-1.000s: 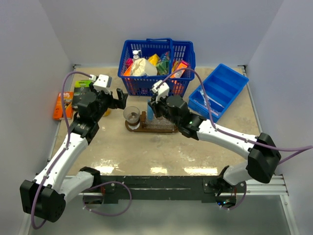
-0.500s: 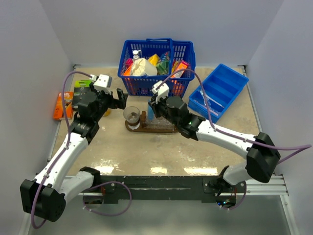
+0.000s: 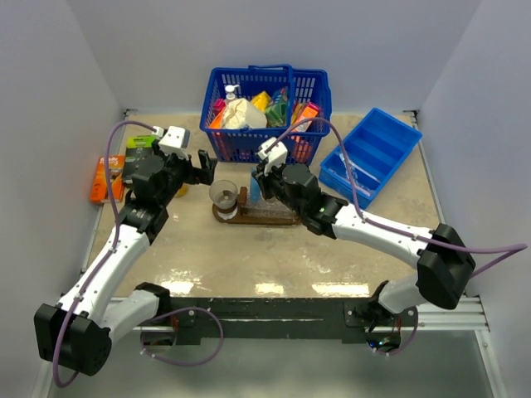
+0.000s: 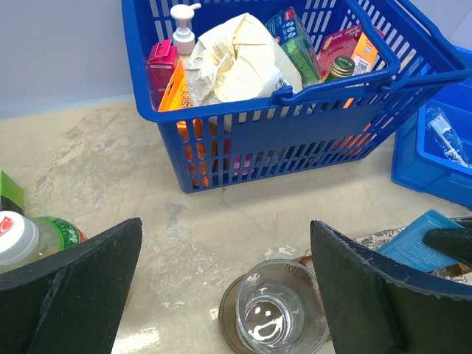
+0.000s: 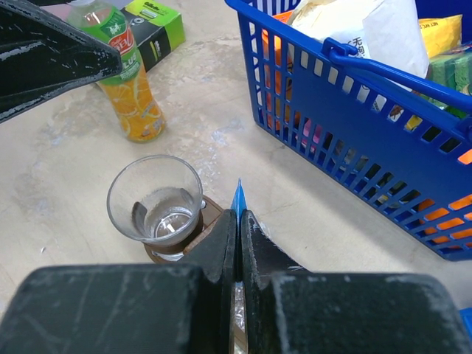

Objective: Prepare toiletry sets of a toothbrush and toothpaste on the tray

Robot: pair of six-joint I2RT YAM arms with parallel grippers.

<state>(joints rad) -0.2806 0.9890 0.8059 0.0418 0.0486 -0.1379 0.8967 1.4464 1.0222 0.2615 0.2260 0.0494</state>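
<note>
My right gripper point(image 5: 237, 217) is shut on a flat blue toothpaste tube point(image 5: 237, 196), held edge-up over the dark brown wooden tray point(image 5: 212, 212). From above, this gripper point(image 3: 255, 184) hangs over the tray point(image 3: 267, 219), just right of a clear glass cup point(image 3: 224, 195). The cup point(image 5: 155, 197) stands on the tray's left end and holds nothing. My left gripper point(image 3: 202, 168) is open just behind and left of the cup point(image 4: 276, 310), its jaws wide with nothing between them. A clear-wrapped toothbrush point(image 4: 446, 133) lies in the blue bin point(image 4: 413, 158).
A blue basket point(image 3: 265, 112) full of groceries stands right behind the tray. The blue bin point(image 3: 373, 156) lies at the back right. An orange juice bottle point(image 5: 133, 92), a green box point(image 5: 153, 26) and an orange pack point(image 3: 101, 178) sit at the left.
</note>
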